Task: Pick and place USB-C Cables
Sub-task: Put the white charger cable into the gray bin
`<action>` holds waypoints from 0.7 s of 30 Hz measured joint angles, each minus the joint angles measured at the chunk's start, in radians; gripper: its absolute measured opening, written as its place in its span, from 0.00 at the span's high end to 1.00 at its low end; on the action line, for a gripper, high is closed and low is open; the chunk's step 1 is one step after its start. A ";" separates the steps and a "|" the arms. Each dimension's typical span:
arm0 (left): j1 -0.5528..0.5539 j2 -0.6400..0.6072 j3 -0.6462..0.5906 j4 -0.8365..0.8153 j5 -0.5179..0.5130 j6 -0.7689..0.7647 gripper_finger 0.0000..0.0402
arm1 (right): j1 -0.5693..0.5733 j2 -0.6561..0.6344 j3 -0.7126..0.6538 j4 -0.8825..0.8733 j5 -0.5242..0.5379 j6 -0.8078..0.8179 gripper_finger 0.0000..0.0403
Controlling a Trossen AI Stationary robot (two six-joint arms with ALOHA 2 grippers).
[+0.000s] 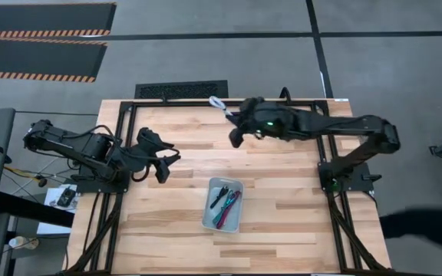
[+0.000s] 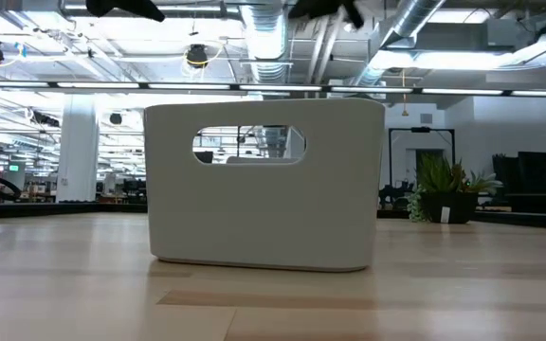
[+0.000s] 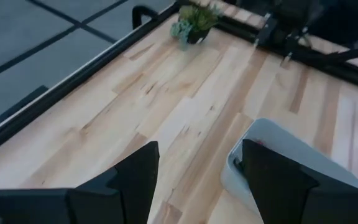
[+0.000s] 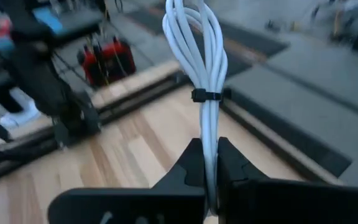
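pale wooden desk point(image 1: 282, 230) in butcher-block planks, framed by black rails, seen whole from above. right arm point(image 1: 344, 126) stretched across the far edge of the desk, left arm point(image 1: 75, 146) folded at the left side.

light grey tray point(image 1: 208, 215) near the middle of the desk, toward the near edge, standing upright; in the low view a tall pale wall with a handle slot point(image 2: 249, 144). inside the tray, three usb-c cables lying together: black cable point(image 1: 218, 197), magenta-red cable point(image 1: 231, 201) and teal-blue cable point(image 1: 222, 218).

small potted green plant point(image 3: 193, 23) at the far corner of the desk in the left wrist view, also at the right of the low view point(image 2: 444, 189).

left tool point(image 1: 159, 162) half open, holding nothing, hovering over bare wood left of the tray and well apart from it; dark fingers point(image 3: 138, 177) parted, tray rim between them in the left wrist view.

right tool point(image 1: 229, 113) pinching the white cable point(image 4: 197, 56), a bundled loop bound by a small black tie point(image 4: 205, 96), held above the far edge of the desk, well apart from the tray; loop poking past the fingertips point(image 1: 218, 103).
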 joint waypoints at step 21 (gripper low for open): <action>0.000 0.000 0.000 0.249 -0.018 0.208 0.46 | 0.488 -0.327 -0.236 0.019 0.634 -0.003 0.98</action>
